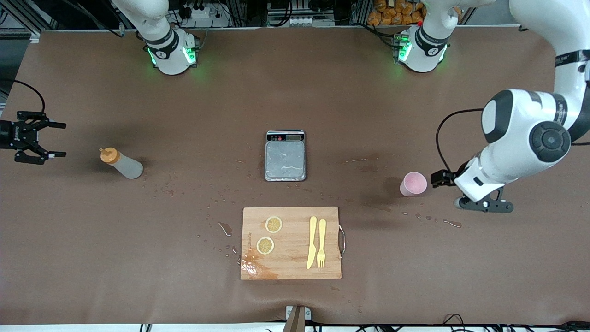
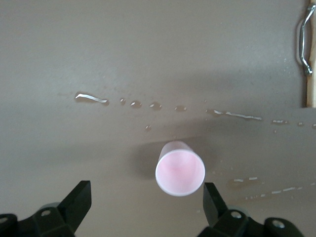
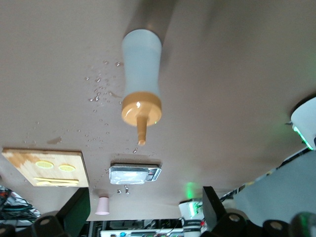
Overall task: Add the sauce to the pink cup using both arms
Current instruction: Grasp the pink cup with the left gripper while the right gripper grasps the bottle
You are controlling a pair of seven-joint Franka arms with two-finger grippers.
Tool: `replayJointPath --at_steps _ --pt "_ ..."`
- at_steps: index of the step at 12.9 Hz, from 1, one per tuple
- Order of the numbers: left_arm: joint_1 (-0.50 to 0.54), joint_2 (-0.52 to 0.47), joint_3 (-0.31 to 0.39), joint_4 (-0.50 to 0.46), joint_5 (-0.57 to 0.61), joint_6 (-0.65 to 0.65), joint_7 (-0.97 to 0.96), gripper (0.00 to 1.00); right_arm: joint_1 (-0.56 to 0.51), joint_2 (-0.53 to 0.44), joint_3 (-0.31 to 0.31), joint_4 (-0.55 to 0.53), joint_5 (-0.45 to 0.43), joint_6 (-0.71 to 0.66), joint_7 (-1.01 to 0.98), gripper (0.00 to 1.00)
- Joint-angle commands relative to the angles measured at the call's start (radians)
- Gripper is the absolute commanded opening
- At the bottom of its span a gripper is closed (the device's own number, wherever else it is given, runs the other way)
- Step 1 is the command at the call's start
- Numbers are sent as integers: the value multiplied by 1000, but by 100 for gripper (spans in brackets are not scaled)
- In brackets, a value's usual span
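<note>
Taking the wooden cutting board [image 1: 291, 243] as landmark, and going near to far: the pink cup [image 1: 413, 184] stands upright, farther from the front camera than the board, toward the left arm's end. The sauce [image 1: 121, 163] stands farther still, toward the right arm's end.

We judge the risks: the light cup could tip if a finger clips its rim, and the table [image 1: 295, 92] is wet, so the bottle may slip.

The left gripper [image 1: 443, 177] is still well above the cup, spread wide and empty. The right gripper [image 1: 54, 138] is near the sauce, also wide, touching nothing.
</note>
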Motion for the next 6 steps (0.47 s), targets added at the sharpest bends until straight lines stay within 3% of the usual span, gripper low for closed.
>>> replayJointPath --at_steps 1,6 --pt "-44 115 1 91 -4 4 -10 100 -47 84 17 39 59 -20 42 100" --pt "-38 170 4 99 12 35 -33 100 -134 225 19 85 136 -47 39 100"
